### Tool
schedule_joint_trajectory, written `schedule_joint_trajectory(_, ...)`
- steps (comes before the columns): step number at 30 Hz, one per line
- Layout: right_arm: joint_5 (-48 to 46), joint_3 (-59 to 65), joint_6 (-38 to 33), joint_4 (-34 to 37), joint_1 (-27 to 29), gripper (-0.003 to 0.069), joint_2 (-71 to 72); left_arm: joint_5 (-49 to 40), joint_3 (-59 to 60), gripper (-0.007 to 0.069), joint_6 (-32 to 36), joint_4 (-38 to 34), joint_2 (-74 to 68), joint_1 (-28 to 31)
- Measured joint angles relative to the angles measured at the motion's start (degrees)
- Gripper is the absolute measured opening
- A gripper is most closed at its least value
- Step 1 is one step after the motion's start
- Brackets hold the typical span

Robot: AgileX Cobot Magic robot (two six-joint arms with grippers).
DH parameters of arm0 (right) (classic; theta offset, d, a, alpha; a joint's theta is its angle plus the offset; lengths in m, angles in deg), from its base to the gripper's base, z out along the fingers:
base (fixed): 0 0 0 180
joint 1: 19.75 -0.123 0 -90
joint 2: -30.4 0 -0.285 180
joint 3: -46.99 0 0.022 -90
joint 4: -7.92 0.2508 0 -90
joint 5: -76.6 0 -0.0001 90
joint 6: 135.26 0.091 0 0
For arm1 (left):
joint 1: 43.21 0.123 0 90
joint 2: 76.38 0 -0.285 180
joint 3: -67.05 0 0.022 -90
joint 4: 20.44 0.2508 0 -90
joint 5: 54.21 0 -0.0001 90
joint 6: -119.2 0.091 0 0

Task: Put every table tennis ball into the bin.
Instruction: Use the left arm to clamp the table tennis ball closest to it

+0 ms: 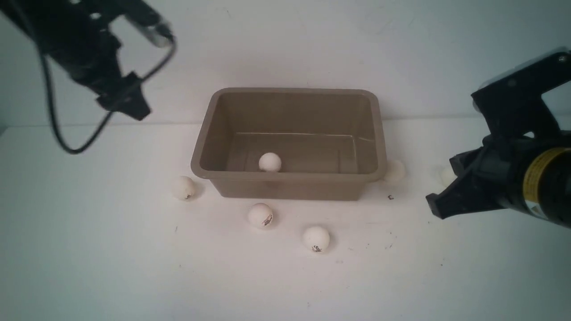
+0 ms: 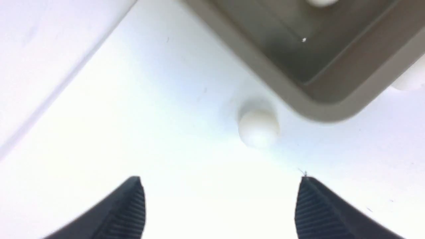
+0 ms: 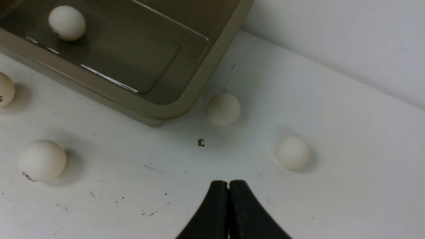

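Looking down from the right wrist gives two plain balls off the bin's (image 1: 290, 90) 4 o'clock corner, the corner ball (image 3: 223, 109) and the outer ball (image 3: 293, 152). The front view shows both only faintly, the outer one beside the right pincer (image 3: 228, 205). An inner ball (image 1: 270, 162) lies in the bin near its front wall. On the desk (image 1: 89, 258) lie the 8 o'clock ball (image 1: 184, 187), the 6 o'clock ball (image 1: 260, 215) and the 5 o'clock ball (image 1: 316, 239), none touching the bin. The right pincer, fingers pressed together on nothing, hangs high at 3 o'clock. The left pincer (image 2: 220, 205), high at 10 o'clock, gapes wide and empty.
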Motion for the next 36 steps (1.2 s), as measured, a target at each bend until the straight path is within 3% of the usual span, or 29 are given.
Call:
schedule_joint_trajectory(4, 0.2, 0.0, 0.0, -0.1, 0.0, -0.001, 0.0, 0.1, 5.1, 0.0541, 7.3, -7.4, 0.3, 4.6)
schedule_joint_trajectory(7, 0.2, 0.0, 0.0, -0.1, 0.0, -0.001, 0.0, 0.2, 10.7, 0.0541, 18.3, -13.0, 0.5, 6.7)
schedule_joint_trajectory(12, 0.2, 0.0, 0.0, -0.1, 0.0, -0.001, 0.0, 0.4, 18.5, 0.0541, 36.6, -15.1, 0.0, 6.8)
schedule_joint_trajectory(16, 0.3, 0.0, 0.0, -0.1, 0.0, -0.001, 0.0, 2.6, 20.4, 0.0541, 41.0, -16.4, -1.5, 6.8)
schedule_joint_trajectory(23, 0.3, 0.0, 0.0, -0.1, 0.0, -0.001, 0.0, 6.8, 20.6, 0.0541, 47.5, -25.3, -5.7, 6.8)
schedule_joint_trajectory(36, 0.4, 0.0, 0.0, 0.0, 0.0, -0.001, 0.0, 15.6, 20.6, 0.0541, 52.5, -27.1, -9.1, 2.1)
